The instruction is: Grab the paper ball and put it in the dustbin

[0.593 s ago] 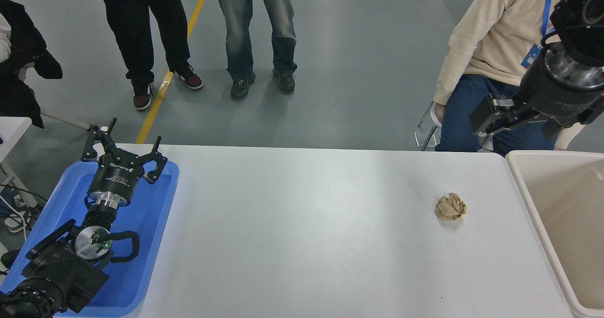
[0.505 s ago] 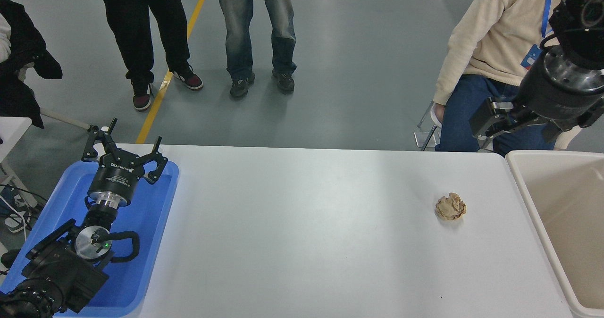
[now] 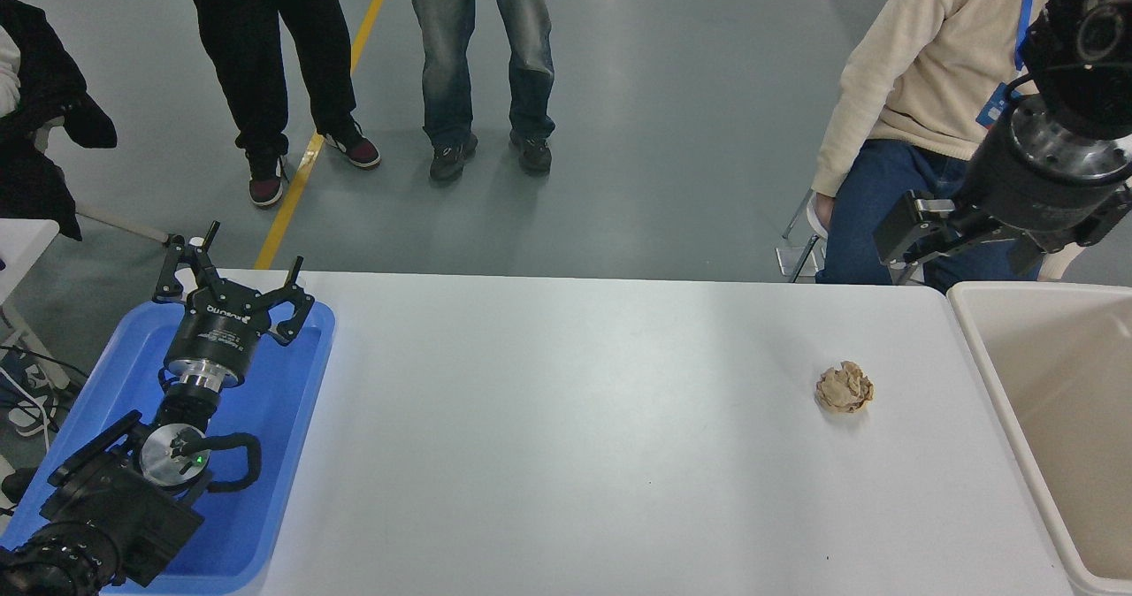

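The paper ball (image 3: 845, 387), a small crumpled tan wad, lies on the white table (image 3: 566, 437) towards its right side. The dustbin (image 3: 982, 348), a large beige bin with a thick rim, stands at the table's right end, and its inside shows nothing. My right gripper (image 3: 906, 229) hangs high above the table's far right edge. It is beyond the ball, to the ball's right, and well apart from it. My left gripper (image 3: 232, 269) is open and parked over the blue tray (image 3: 265, 454) at the lower left.
A seated person in a cream sweater (image 3: 920, 74) is just behind my right gripper at the table's far right. Two people stand farther back at the top left (image 3: 265, 65) and top middle (image 3: 486, 57). Another table's corner (image 3: 22, 242) shows at the left edge.
My right gripper has barely moved. The paper ball and the left arm have not moved.
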Action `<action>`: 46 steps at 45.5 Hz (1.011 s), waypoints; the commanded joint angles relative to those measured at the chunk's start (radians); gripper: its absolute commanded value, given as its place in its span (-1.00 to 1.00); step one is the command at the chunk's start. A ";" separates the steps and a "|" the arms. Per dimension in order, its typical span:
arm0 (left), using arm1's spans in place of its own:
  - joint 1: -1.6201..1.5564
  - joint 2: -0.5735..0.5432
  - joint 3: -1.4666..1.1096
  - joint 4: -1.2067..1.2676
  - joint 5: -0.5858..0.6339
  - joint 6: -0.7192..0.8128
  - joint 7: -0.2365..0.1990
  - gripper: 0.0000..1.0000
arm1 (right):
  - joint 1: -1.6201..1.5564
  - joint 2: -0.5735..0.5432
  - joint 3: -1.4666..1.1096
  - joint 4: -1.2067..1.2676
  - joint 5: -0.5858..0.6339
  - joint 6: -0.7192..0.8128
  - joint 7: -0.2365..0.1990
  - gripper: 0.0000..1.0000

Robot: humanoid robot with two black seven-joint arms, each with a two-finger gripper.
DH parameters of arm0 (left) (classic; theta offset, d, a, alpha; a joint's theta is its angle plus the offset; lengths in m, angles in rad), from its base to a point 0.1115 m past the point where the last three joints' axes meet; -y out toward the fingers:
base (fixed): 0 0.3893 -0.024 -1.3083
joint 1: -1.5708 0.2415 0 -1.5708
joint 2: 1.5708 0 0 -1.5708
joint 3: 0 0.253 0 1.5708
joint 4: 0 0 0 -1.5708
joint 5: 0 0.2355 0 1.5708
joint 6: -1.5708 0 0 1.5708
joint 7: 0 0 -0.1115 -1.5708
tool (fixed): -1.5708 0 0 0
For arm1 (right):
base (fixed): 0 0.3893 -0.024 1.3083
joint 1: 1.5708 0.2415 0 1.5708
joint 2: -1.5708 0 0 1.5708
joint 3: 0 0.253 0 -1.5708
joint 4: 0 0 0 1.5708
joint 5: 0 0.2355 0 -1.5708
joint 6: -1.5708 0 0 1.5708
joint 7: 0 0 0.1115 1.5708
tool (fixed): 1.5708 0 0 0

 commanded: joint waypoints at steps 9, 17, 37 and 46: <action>0.000 0.000 0.000 -0.001 0.000 0.000 0.000 1.00 | 0.001 -0.004 0.015 0.000 0.000 0.000 -0.001 1.00; 0.000 0.000 0.000 0.001 0.000 0.000 0.000 1.00 | 0.000 -0.004 0.015 0.000 0.000 0.000 -0.001 1.00; 0.000 0.000 0.000 0.001 0.000 0.000 0.000 1.00 | -0.017 -0.004 0.072 -0.008 0.005 0.000 0.000 1.00; 0.000 0.000 0.000 0.001 0.000 0.000 0.000 1.00 | -0.037 -0.004 0.078 -0.007 0.005 0.000 0.000 1.00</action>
